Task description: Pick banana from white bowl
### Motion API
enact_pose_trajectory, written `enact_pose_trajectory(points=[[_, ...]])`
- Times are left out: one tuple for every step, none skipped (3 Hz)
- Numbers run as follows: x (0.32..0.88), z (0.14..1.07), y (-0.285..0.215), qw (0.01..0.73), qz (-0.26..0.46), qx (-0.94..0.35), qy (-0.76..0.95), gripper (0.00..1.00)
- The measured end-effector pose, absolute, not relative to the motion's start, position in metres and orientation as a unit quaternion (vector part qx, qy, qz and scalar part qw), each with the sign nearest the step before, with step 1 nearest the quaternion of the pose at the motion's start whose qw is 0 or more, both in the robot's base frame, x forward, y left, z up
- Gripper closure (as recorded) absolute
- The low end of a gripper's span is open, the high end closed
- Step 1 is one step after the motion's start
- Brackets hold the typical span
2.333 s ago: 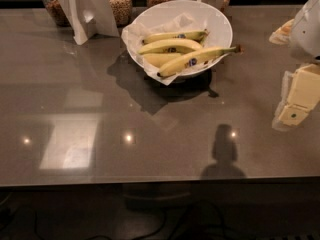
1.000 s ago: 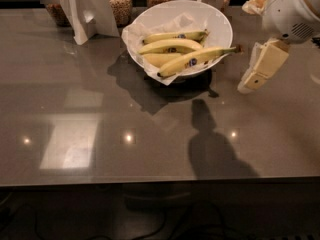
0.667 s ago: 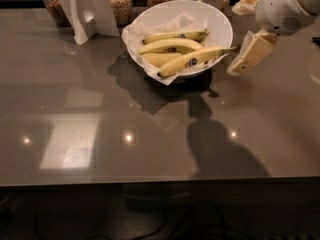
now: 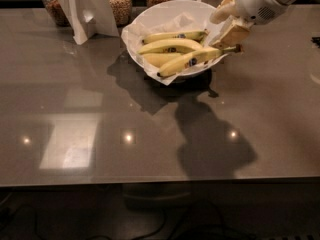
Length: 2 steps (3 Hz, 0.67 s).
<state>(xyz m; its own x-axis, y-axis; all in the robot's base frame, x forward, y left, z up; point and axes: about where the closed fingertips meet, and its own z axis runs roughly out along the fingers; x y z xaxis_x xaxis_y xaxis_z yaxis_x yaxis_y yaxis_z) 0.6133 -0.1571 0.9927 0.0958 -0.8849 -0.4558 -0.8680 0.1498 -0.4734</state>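
The white bowl (image 4: 150, 15) stands at the back middle of the grey table, lined with white paper. It holds several yellow bananas. The banana (image 4: 200, 58), the longest one with a blue sticker, lies at the front, its dark stem pointing right over the rim. My gripper (image 4: 227, 24) hangs at the bowl's right rim, right above the banana's stem end. Its fingers (image 4: 234, 33) stand apart and hold nothing.
Shorter bananas (image 4: 170, 45) lie behind the long one. Glass jars of grains (image 4: 120, 1) stand along the table's back edge, with a folded white card (image 4: 85, 9) in front of them. The table's front edge (image 4: 150, 181) runs across the bottom.
My gripper has moved from the right side of the table up and left to the bowl's right rim, over the banana's stem. The bananas and bowl have not moved.
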Motion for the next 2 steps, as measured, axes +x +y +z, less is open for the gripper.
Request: enact_pose_trajectory(points=[[0.626, 0.984, -0.136, 0.345, -0.001, -0.666, 0.662, 0.47], [0.630, 0.973, -0.118, 0.335, 0.010, -0.679, 0.653, 0.46]])
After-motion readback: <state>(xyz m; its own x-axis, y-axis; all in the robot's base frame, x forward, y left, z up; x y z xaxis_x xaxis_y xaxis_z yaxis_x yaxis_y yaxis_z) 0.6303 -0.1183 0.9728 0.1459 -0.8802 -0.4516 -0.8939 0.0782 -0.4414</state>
